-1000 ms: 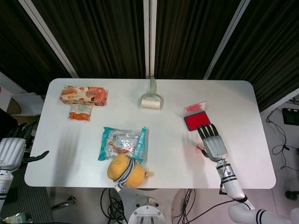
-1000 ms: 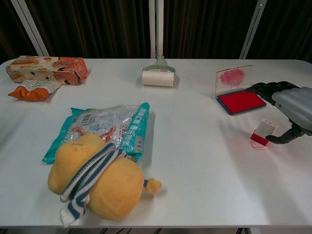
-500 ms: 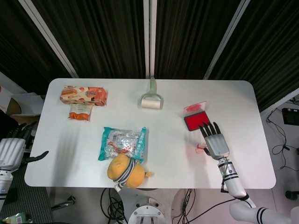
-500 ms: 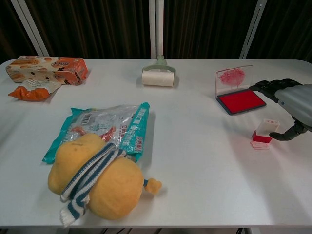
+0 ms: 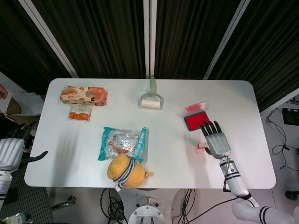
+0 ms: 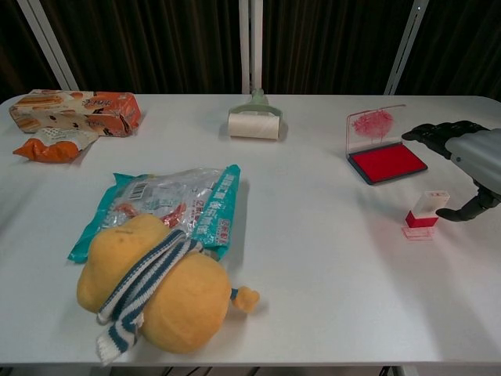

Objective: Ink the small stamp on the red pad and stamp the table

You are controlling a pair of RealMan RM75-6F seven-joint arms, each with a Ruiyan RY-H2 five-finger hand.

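At the right of the frame the right robot hand [image 6: 470, 160] hovers with fingers apart, holding nothing, beside the upright small stamp [image 6: 425, 210] near the open red pad [image 6: 387, 162], probably so the mark shows on the surface [image 6: 313, 258].

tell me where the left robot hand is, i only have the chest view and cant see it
Observer: In the head view the left robot hand hangs off the left end of the white table, higher than its top, fingers apart and holding nothing.
Operator: ok and the right one, my frame cuts it off at the edge
Observer: From above the whole right robot hand shows, palm down with fingers spread, pointing at the flat red ink pad.
Operator: where's the stamp from up there
Observer: The small white-and-red block stamp stands on the table at the thumb side of that hand, nearer the robot than the pad.
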